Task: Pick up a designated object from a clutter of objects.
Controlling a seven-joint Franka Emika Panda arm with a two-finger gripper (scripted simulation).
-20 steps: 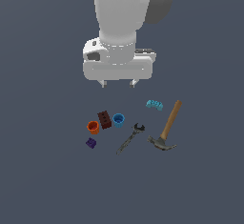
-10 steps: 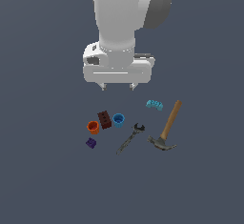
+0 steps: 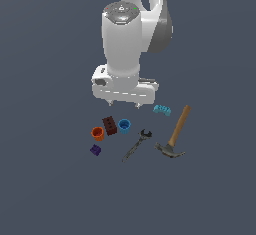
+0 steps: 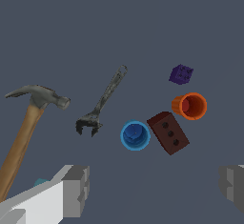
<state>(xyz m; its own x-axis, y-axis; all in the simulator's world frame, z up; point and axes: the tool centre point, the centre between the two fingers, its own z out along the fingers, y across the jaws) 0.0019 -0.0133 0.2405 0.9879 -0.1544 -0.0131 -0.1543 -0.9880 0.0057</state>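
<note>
End effector (image 3: 124, 104) hangs above the clutter, fingers spread wide, gripping nothing. My blue cup (image 3: 124, 125) stands upright on the worktop (image 3: 50, 189), mouth up, smooth and tapered, touching the dark red brick (image 3: 109, 125). Wrist view shows me the brick's three holes. Beyond it the orange cup (image 3: 98, 133) stands upright; purple block (image 3: 95, 150) near. Dark wrench (image 3: 137, 144), wooden-handled hammer (image 3: 175, 135), ridged cyan piece (image 3: 162, 110) on the exterior view's right.
</note>
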